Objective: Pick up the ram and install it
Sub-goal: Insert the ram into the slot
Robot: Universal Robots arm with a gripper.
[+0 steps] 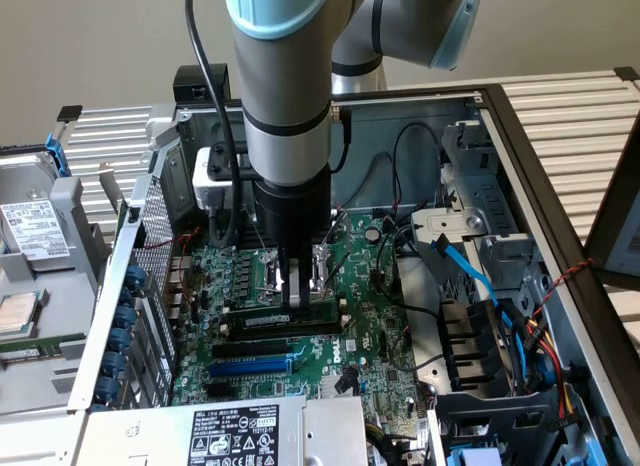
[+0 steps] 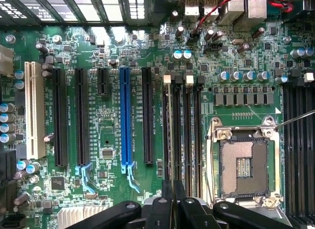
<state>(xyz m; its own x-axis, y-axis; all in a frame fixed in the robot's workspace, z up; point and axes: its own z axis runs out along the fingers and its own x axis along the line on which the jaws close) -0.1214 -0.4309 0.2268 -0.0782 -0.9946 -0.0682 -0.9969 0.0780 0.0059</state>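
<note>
The ram point(image 1: 262, 313) is a long, thin dark stick standing on its edge over the motherboard point(image 1: 375, 326), level with the black memory slots point(image 1: 300, 329). My gripper point(image 1: 297, 291) comes straight down from the arm and is shut on the stick's middle. In the wrist view the ram point(image 2: 169, 135) appears edge-on as a thin line running away from my gripper point(image 2: 171, 202), along the outermost of the memory slots point(image 2: 189, 140) with white end clips. I cannot tell whether the stick is seated in the slot or just resting over it.
The open CPU socket point(image 2: 243, 165) lies right beside the memory slots. A blue expansion slot point(image 2: 126, 116) and black slots sit on the other side. Blue and black cables point(image 1: 470, 276) and a drive cage crowd the exterior view's right. A labelled metal box point(image 1: 240, 436) lies in front.
</note>
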